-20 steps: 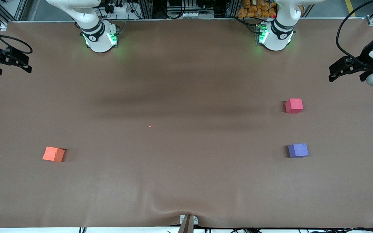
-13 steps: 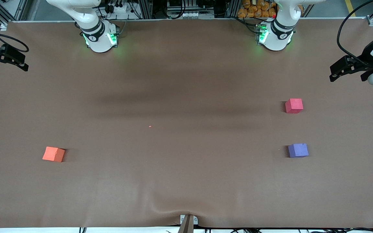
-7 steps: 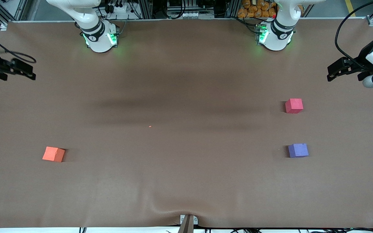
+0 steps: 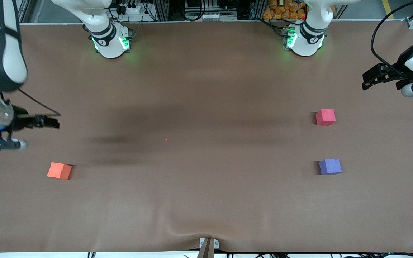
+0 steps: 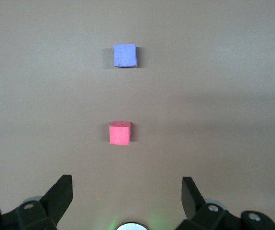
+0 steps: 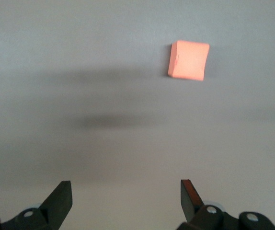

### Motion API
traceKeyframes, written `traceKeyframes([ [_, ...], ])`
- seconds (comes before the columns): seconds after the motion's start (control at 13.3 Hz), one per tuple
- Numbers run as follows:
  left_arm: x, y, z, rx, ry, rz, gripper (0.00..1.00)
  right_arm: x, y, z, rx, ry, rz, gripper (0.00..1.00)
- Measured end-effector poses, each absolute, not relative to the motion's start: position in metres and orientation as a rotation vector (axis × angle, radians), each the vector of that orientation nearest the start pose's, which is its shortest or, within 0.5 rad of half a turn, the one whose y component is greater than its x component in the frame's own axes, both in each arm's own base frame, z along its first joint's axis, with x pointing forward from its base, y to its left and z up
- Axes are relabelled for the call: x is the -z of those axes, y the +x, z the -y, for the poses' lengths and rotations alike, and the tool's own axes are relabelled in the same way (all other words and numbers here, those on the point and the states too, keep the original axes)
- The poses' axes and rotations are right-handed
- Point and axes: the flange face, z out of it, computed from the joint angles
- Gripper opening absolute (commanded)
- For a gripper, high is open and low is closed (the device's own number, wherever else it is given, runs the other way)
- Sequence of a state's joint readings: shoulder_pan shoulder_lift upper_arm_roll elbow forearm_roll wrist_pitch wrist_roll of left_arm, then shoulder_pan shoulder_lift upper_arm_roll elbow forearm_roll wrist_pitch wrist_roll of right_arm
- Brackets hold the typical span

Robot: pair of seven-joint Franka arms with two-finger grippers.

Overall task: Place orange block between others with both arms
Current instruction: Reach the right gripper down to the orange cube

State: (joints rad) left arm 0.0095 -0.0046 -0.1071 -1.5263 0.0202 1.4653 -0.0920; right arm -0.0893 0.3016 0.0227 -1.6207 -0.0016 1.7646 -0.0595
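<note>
1. Where the brown, matte cloth covers the desk [image 4: 206, 89], it lies mostly flat, with a soft wrinkle at the edge nearest the front camera.
2. The orange block [image 4: 59, 170], a small matte foam cube, sits toward the right arm's end of the desk, turned slightly askew.
3. The pinkish-red cube [image 4: 325, 117] and the purple-blue cube [image 4: 330, 166] sit well apart from it toward the left arm's end, the purple-blue one nearer the front camera, with bare cloth between them.
4. A tiny orange speck [image 4: 166, 140] lies mid-desk.
5. The right end effector [image 4: 50, 123] hangs over cloth near the orange block, fingers spread wide, empty.
6. The left end effector [image 4: 371, 79] waits over the desk's end, wide open and empty.
</note>
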Motion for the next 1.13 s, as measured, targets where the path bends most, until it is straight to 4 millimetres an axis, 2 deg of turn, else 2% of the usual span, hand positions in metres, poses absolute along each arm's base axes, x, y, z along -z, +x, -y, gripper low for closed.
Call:
traceKeyframes([
  [0.23, -0.64, 0.54, 0.051, -0.081, -3.115, -0.007, 1.0, -0.359, 0.661, 0.078, -0.132, -3.119, 0.081, 1.0],
  [0.38, -0.64, 0.54, 0.051, -0.081, -3.115, -0.006, 1.0, -0.311, 0.67, 0.105, -0.103, -3.117, 0.127, 1.0],
  [0.45, -0.64, 0.54, 0.051, -0.081, -3.115, -0.006, 1.0, -0.294, 0.67, 0.114, -0.108, -3.114, 0.148, 1.0],
  [0.53, -0.64, 0.54, 0.051, -0.08, -3.115, -0.006, 1.0, -0.283, 0.671, 0.119, -0.11, -3.112, 0.167, 1.0],
  [0.75, -0.64, 0.54, 0.05, -0.08, -3.115, -0.005, 1.0, -0.27, 0.674, 0.126, -0.081, -3.133, 0.201, 1.0],
  [1.13, -0.64, 0.54, 0.05, -0.08, -3.115, -0.004, 1.0, -0.245, 0.681, 0.129, -0.078, -3.137, 0.139, 1.0],
])
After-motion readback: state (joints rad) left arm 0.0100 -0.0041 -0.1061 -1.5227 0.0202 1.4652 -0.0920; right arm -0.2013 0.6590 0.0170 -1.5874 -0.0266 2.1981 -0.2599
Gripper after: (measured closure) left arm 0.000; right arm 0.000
